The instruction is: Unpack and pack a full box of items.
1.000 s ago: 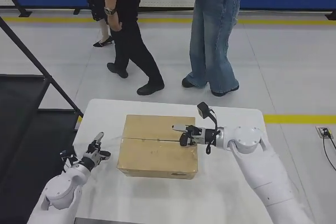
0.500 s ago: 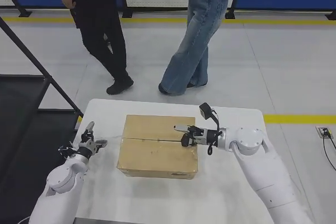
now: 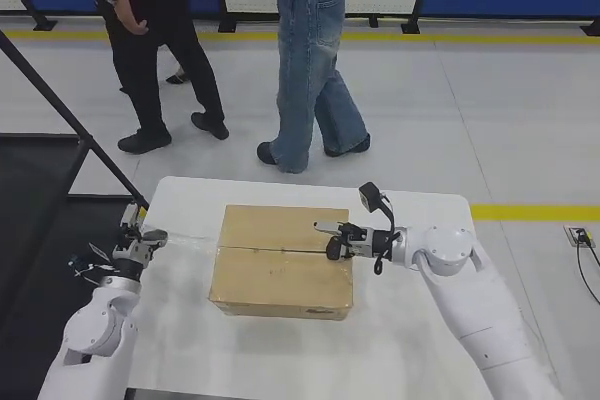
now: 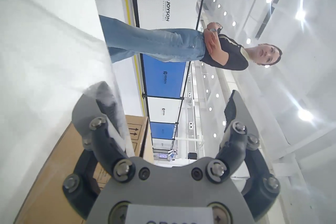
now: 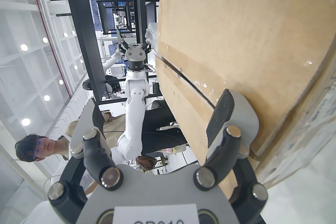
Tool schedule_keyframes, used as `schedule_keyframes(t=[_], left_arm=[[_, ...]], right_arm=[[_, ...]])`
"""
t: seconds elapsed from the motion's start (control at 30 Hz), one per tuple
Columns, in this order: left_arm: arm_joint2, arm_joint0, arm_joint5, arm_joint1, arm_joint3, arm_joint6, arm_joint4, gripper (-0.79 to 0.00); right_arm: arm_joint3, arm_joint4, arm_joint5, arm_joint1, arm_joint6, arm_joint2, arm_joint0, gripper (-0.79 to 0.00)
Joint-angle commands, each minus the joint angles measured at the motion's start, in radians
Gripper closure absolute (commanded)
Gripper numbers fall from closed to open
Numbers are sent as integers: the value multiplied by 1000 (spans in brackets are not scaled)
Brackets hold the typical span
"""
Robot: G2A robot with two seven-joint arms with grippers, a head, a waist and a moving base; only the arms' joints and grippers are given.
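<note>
Left hand has drawn back from the box. A second ago the box's side wall lay close ahead of its fingertips. Half a second ago there was a wider gap. Now the box is well apart from the hand, which sits out at the edge of the counter. Each step also carried the hand a little farther from the robot. A strip of clear tape now runs from one finger of the hand across the gap ahead to the box's top edge by the seam. It was shorter and faint half a second ago, and could not be made out a second ago.
</note>
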Motion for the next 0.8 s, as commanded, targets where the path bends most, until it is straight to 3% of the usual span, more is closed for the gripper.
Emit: schedule_keyframes(t=[0.0, 0.5, 0.77], left_arm=[[-6, 27, -1, 1, -63, 20, 35, -785], [-14, 119, 6, -2, -327, 82, 154, -785], [13, 128, 46, -6, -425, 122, 267, -785]], right_arm=[[6, 4, -5, 1, 0, -2, 1, -785], [25, 28, -33, 11, 1, -5, -2, -785], [17, 33, -38, 15, -9, -10, -14, -785]])
